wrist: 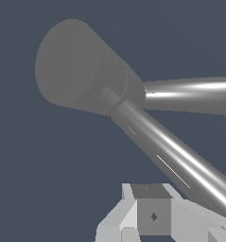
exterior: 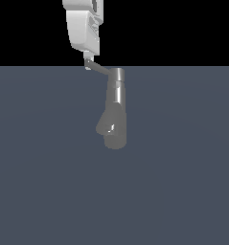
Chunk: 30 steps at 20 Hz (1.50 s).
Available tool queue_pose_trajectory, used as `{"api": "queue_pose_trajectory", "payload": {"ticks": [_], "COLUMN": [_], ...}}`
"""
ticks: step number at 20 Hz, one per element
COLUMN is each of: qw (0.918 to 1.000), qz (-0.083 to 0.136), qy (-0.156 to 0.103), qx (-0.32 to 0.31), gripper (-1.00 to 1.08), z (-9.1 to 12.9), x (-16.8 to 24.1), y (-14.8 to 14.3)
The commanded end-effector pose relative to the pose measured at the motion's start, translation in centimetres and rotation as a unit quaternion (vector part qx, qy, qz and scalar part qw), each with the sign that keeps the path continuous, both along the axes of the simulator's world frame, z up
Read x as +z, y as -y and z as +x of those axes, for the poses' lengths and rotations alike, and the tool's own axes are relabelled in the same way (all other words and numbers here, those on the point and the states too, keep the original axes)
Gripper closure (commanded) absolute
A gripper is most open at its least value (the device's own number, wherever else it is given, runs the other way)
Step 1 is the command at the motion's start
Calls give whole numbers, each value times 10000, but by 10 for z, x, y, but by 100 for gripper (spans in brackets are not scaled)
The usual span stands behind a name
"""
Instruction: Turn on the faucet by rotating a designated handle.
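Pincer [exterior: 88, 63] touching handle [exterior: 101, 69] tip.

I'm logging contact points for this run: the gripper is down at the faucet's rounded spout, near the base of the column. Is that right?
Not quite. The gripper is up at the outer end of the handle, the thin rod sticking sideways from the cap at the top of the faucet, not at the spout. The exterior view shows this; the spout sits lower on the column, with nothing near it.

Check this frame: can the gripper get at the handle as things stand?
Probably yes. The gripper is already at the free tip of the handle, with nothing between them; actual contact can't be confirmed.
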<state>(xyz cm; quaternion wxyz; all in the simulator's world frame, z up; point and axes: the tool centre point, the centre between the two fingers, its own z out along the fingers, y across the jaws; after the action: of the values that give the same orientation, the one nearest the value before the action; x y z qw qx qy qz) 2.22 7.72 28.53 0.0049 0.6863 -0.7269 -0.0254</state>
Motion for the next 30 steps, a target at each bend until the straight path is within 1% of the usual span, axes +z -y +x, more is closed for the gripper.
{"api": "queue_pose_trajectory", "payload": {"ticks": [1,16,18,30], "qw": [10000,10000,10000,10000], "qz": [-9,-4,3,-2], "qy": [-45,-88,-61,-83], "qx": [-11,35,63,42], "gripper": [108,108,108,108], "z": [-9,-51,-47,-55], "x": [1,16,16,16], "y": [7,36,30,109]}}
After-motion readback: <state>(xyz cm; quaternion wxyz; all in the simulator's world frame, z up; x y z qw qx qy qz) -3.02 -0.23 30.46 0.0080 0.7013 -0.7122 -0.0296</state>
